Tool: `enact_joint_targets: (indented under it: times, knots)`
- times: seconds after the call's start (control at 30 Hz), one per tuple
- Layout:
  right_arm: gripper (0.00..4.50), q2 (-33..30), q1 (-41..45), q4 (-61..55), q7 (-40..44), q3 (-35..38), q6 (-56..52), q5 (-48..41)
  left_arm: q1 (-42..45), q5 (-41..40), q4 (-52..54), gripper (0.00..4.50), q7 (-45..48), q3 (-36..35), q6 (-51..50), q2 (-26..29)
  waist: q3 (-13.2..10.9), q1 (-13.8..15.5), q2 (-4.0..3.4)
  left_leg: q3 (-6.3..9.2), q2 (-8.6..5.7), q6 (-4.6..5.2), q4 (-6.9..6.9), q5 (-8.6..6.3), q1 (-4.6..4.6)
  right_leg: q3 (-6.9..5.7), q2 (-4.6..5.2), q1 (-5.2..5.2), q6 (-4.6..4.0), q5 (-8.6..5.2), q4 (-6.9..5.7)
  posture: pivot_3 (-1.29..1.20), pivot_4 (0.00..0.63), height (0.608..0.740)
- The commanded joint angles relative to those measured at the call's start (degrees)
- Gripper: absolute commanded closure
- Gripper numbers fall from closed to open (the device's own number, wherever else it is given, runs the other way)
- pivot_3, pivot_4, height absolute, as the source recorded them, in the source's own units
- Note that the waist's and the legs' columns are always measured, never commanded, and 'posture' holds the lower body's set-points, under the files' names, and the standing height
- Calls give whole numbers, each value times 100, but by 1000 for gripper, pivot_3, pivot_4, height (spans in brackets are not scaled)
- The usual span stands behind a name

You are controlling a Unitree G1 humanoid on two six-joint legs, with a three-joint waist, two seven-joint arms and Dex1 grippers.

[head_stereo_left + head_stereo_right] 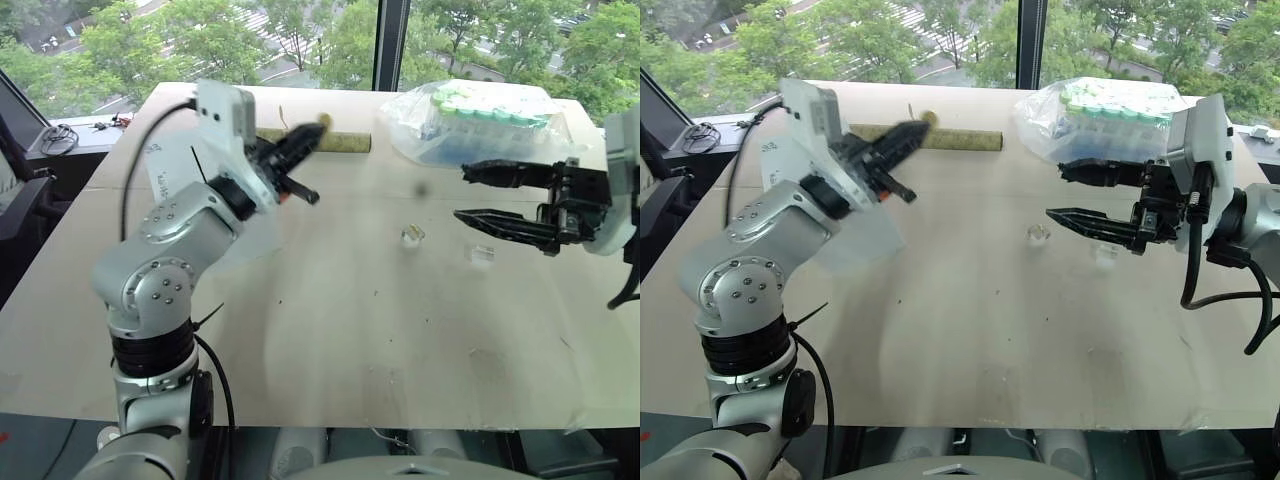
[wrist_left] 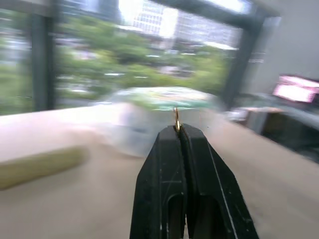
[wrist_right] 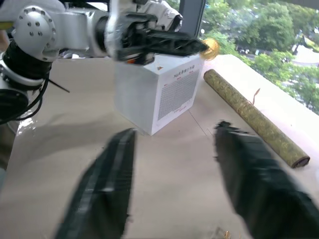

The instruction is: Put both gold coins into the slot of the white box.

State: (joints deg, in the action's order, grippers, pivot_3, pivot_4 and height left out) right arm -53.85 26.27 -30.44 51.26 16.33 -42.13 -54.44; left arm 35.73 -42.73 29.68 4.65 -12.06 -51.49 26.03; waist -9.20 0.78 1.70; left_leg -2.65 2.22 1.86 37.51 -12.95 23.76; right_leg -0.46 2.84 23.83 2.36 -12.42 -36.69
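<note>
Left wrist view shows the left end effector [image 2: 177, 130] closed, pinching one gold coin [image 2: 176, 119] on edge at its tips. The white box [image 3: 158, 93] stands just below it on the surface [image 1: 350, 340]. The right end effector [image 1: 470, 195] is half open, empty.

Your two head views look down over the bench [image 1: 330, 330] toward the window. Your right wrist view faces back across it, close above, sharing the white box [image 3: 159, 94]; your left wrist view faces the window.
</note>
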Motion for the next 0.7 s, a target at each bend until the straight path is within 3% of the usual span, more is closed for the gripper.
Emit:
enact_joint_targets:
  times: [0.03,0.13,0.3,0.47,0.7]
  knots:
    - [1328,69,241,126,337,-142,538,321,461,982,418,4500,-1292,111,-647,211,-5,-1,8,0,0,0,0,0,-1,0,0,0,0,0,-1,0,150,740]
    - [1328,176,411,362,465,-348,741,545,711,1645,584,4500,-2061,323,-1502,259,-10,-5,17,0,-1,0,0,0,-1,0,0,0,8,5,-1,0,150,740]
    - [1328,291,650,709,737,-674,1026,893,1181,2727,887,4500,-3161,382,-2737,-335,-26,6,41,3,-1,-1,-1,0,4,-2,2,1,9,6,2,0,150,740]
    - [1328,385,814,895,885,-838,1173,1096,1271,3393,993,4500,-3375,369,-3539,-642,-29,1,45,5,-1,-2,-7,0,4,-4,3,1,9,7,5,0,150,740]
    - [1328,506,877,904,887,-890,1160,1197,1233,3870,732,4500,-3065,127,-3908,-1078,-29,3,45,5,0,-2,-8,0,2,-4,4,3,7,7,0,0,150,740]
